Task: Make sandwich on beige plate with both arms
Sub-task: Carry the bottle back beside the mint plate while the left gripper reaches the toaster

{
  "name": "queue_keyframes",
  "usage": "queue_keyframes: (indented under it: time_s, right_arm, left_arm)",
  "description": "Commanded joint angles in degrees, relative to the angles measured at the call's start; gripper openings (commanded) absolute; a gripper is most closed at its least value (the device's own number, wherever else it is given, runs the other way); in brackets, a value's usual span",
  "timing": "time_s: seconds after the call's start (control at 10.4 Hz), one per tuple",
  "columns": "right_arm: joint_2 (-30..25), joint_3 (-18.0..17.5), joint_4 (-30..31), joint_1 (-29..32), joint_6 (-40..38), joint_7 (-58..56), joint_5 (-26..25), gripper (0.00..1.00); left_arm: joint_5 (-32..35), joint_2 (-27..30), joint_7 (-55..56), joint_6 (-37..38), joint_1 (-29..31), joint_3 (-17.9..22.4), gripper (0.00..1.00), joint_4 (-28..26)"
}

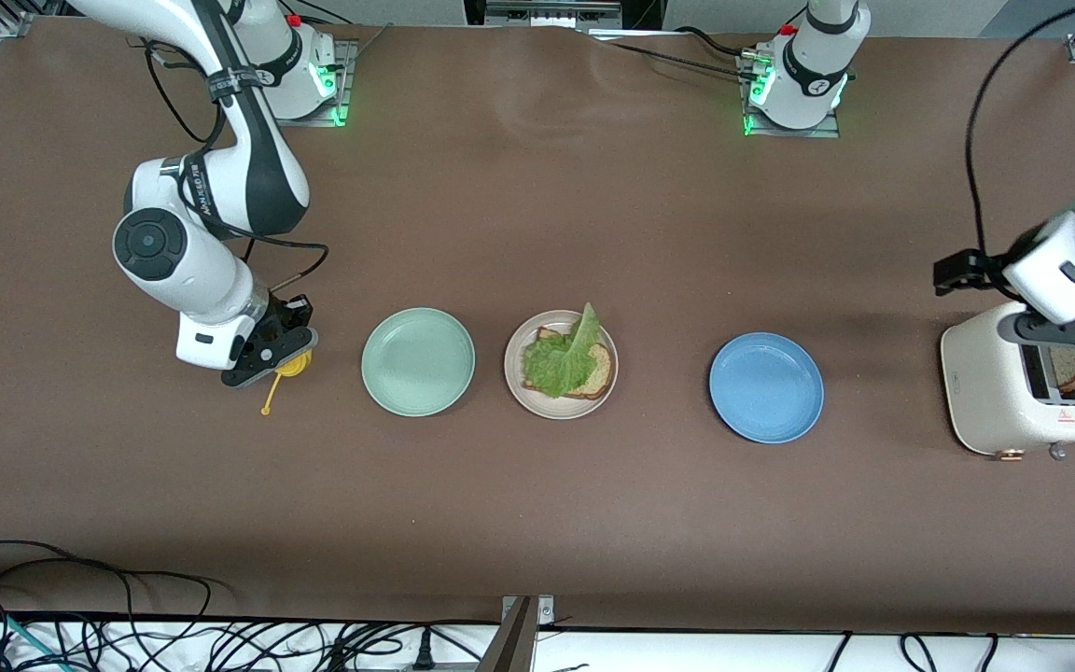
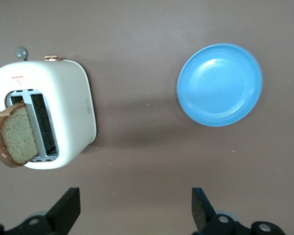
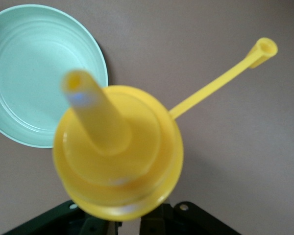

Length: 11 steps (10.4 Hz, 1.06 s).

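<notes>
Toaster (image 1: 1013, 392): white, standing at the left arm's end of the bench and reaching closest to the camera-side edge of all the items; it serves as the source of the second bread piece.
Toast slice (image 1: 1074, 366): brown-crusted, standing upright in a slot with its top raised clear, presumably so that fingers can close on it from above.
Blue plate (image 1: 766, 387): bare, between the toaster and the beige plate; no visible role at this stage.
Beige plate (image 1: 514, 373): mid-bench, central in the row of three plates, within reach of both arms, which suits its use as the assembly point.
Sandwich (image 1: 567, 362): incomplete; one bread slice lies flat on the beige plate with the lettuce leaf on top, one leaf tip curling upward. A top slice is not yet in place.
Mint-green plate (image 1: 418, 361): bare, beside the beige plate toward the right arm's end.
Left hand (image 2: 136, 208): over the toaster, fingers spread wide, holding nothing; judged to be lining up for the raised slice.
Right hand (image 1: 267, 359): low at the right arm's end, beside the mint-green plate, fingers pinched on the yellow squeeze bottle (image 3: 117, 152).
Bottle cap (image 3: 263, 49): tethered on a thin strap and hanging free, leaving the nozzle open; judged ready for dispensing.
</notes>
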State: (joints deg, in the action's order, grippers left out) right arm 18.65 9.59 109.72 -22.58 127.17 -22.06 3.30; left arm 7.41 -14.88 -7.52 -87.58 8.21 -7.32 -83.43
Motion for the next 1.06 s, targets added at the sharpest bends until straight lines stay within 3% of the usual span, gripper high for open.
queue_keyframes:
  time_s: [0.0, 0.38, 0.96]
  right_arm:
    - [-1.69, -4.4, 4.0, 4.83, 6.13, -1.4, 1.09, 0.0]
    - [2.35, -5.63, 4.71, 5.18, 14.14, -1.41, 9.25, 0.0]
    - [6.48, -6.34, 5.24, 6.5, 19.16, -1.93, 9.88, 0.0]
  left_arm:
    - [2.26, -3.65, -7.85, -2.4, 5.3, -0.33, 1.0, 1.25]
    - [7.0, -5.24, -12.77, -9.44, 8.66, -0.41, 1.0, 0.11]
    - [6.93, -11.13, -19.91, -22.19, 16.75, -0.33, 1.0, 0.11]
